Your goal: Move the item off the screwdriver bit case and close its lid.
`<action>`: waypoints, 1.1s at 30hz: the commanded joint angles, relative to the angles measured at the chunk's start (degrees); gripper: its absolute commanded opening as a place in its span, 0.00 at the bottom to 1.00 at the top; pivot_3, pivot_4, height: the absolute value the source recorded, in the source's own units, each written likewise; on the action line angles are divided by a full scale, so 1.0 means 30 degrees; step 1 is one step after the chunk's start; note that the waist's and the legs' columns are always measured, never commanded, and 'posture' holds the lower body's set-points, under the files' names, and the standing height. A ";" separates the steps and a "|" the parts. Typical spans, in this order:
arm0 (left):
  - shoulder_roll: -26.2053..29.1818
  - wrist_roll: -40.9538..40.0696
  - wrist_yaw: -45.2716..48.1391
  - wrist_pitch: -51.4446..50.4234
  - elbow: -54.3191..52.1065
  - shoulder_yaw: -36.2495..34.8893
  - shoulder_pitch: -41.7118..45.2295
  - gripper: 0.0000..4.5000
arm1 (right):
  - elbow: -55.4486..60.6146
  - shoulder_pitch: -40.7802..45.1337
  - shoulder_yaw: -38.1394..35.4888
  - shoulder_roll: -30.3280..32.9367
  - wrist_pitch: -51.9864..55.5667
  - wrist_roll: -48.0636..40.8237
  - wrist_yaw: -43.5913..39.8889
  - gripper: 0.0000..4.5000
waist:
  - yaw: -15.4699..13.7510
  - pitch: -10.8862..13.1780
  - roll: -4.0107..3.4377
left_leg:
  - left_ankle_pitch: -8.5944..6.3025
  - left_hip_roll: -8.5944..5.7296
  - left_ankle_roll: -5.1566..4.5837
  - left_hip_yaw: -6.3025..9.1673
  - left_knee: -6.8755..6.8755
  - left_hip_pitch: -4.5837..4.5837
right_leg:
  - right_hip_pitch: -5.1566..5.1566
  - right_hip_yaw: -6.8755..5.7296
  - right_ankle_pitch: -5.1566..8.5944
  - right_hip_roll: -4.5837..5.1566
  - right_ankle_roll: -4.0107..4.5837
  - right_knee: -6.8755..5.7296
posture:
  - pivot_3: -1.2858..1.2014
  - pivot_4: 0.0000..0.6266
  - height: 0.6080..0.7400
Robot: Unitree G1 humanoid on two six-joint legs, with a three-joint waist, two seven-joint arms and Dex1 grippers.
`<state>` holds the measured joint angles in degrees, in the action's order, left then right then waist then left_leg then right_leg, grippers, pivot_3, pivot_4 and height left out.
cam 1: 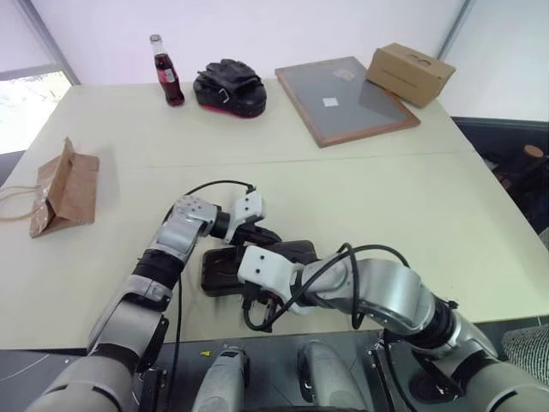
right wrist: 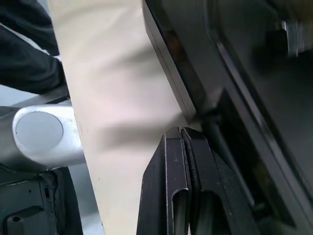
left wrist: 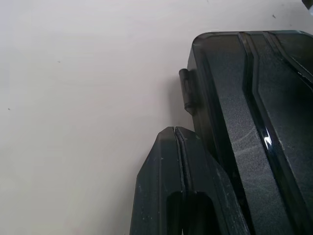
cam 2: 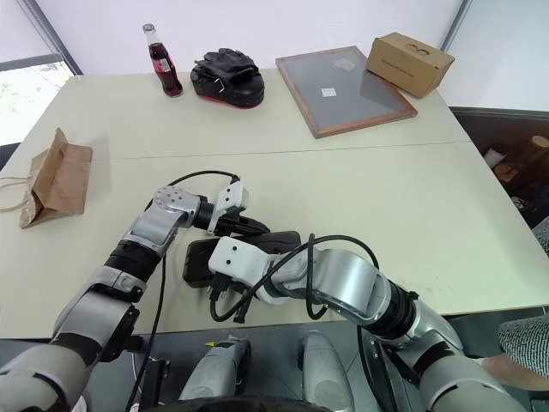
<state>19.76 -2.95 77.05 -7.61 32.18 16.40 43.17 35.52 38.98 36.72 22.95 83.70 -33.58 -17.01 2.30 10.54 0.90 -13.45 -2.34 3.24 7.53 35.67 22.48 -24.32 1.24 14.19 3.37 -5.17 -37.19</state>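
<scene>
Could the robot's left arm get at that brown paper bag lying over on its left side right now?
Probably yes. The paper bag lies apart on the table with bare surface between it and the left gripper, which is shut beside the screwdriver bit case. Whether it stretches that far is uncertain.

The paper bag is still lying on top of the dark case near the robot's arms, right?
Not quite. The paper bag is off the dark case; it sits far away at the table's left edge, as the left eye view shows. The case itself is indeed near the robot's arms.
</scene>
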 commanded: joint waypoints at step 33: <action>0.4382 -0.6414 -0.5929 -0.9563 -1.2772 -0.7650 -0.3161 0.00 | -0.3468 0.0353 -0.8502 0.5856 -0.6880 0.0559 -0.7588 0.01 | 0.0066 0.0036 0.0007 | -0.0019 0.0020 -0.0031 -0.0019 -0.0015 0.0006 | -0.0007 0.0001 0.0001 0.0034 -0.0017 0.0020 | 0.52 0.24 1.00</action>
<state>32.15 -19.61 61.36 -33.22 -1.14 -3.92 34.58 24.42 40.10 13.67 40.29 65.21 -32.18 -39.44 2.50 10.65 0.92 -13.51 -2.29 3.15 7.47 35.62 22.49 -24.34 1.24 14.20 3.48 -5.22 -37.14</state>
